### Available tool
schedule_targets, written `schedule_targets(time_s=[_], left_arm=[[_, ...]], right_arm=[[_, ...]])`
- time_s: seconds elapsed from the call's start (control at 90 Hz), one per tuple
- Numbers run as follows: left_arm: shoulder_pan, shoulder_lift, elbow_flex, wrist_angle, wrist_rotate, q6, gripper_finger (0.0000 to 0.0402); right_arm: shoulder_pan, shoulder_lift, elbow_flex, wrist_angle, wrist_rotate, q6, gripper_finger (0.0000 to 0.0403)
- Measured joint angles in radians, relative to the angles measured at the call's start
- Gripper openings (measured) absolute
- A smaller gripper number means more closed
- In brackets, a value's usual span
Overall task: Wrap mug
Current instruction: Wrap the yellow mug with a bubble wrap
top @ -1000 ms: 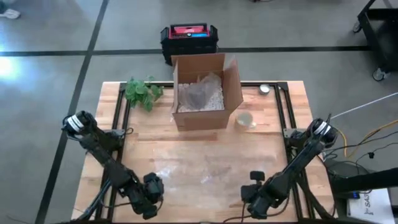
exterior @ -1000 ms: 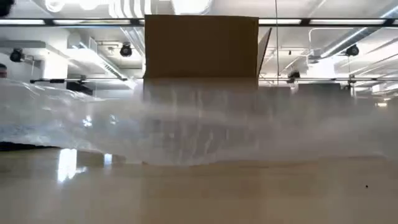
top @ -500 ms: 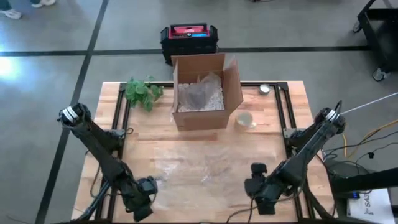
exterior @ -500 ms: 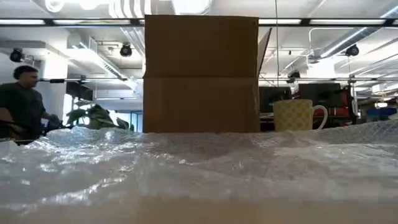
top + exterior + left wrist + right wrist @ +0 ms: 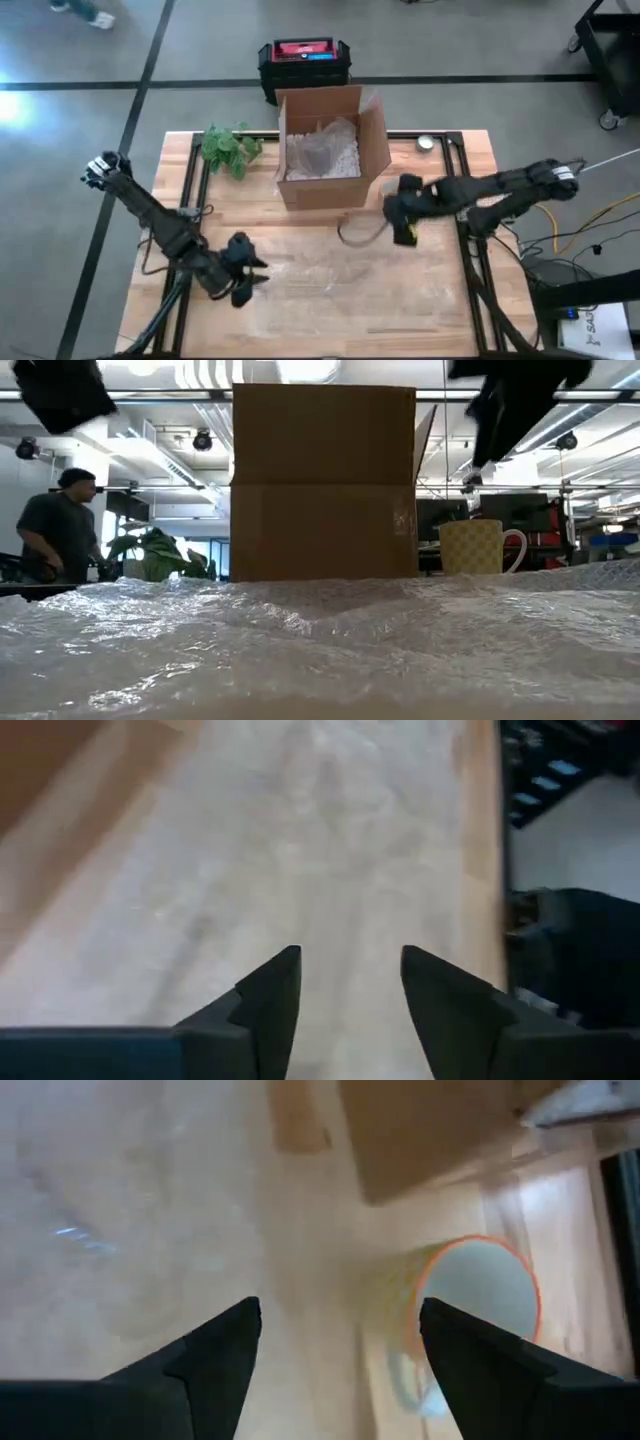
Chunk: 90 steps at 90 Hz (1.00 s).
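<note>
The right gripper (image 5: 398, 212) hangs over the table just beside the cardboard box (image 5: 328, 150), its fingers (image 5: 215, 1350) spread wide with nothing between them. Directly under and just ahead of it sits the mug (image 5: 465, 1305), upright, mouth open to the wrist camera, close to the box's corner. From table height the mug (image 5: 478, 546) shows pale yellow with a white handle, standing to the side of the box (image 5: 323, 480).

Over on the other side, the left gripper (image 5: 243, 272) is low above the bubble wrap (image 5: 330, 268), which lies flat on the wooden table (image 5: 430, 290) between the two arms. Its fingers (image 5: 272, 1000) are parted too, empty, with only the sheet (image 5: 330, 850) ahead of them.

Beyond the left gripper, a green plant sprig (image 5: 228, 148) lies near the box's left side. In the room behind, a person (image 5: 55, 530) in a dark shirt stands.
</note>
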State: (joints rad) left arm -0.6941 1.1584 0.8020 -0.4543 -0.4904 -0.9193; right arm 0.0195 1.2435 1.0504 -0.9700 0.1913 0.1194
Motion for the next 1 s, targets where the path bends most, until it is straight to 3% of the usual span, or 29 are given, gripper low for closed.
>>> schedule_targets(time_s=[0.189,0.356,0.444,0.589,0.689,0.8,0.9,1.0], left_arm=[[0.029,0.034,-0.067,0.002,-0.026,-0.018,0.0119],[0.03,0.07,-0.091,0.011,-0.044,-0.058,0.0086],[0.03,0.088,-0.092,0.015,-0.049,-0.058,0.0071],[0.031,0.109,-0.092,0.017,-0.071,-0.056,0.0054],[0.031,0.112,-0.092,0.018,-0.076,-0.043,0.0047],[0.031,0.11,-0.09,0.018,-0.095,-0.008,0.0042],[0.031,0.107,-0.084,0.02,-0.095,-0.006,0.0039],[0.031,0.105,-0.084,0.019,-0.095,-0.005,0.0038]], right_arm=[[-0.215,-0.009,-0.143,0.098,-0.088,-0.145,0.023],[-0.256,0.028,-0.217,0.183,-0.159,-0.214,0.0199],[-0.249,0.053,-0.224,0.184,-0.15,-0.227,0.015],[-0.239,0.069,-0.224,0.185,-0.14,-0.236,0.0025],[-0.216,0.046,-0.209,0.126,-0.108,-0.224,0.0018],[-0.172,0.008,-0.081,-0.061,-0.073,-0.204,0.001],[-0.074,-0.021,0.015,-0.134,-0.157,-0.099,0.0007],[0.103,-0.026,0.058,-0.022,-0.237,-0.045,0.0008]])
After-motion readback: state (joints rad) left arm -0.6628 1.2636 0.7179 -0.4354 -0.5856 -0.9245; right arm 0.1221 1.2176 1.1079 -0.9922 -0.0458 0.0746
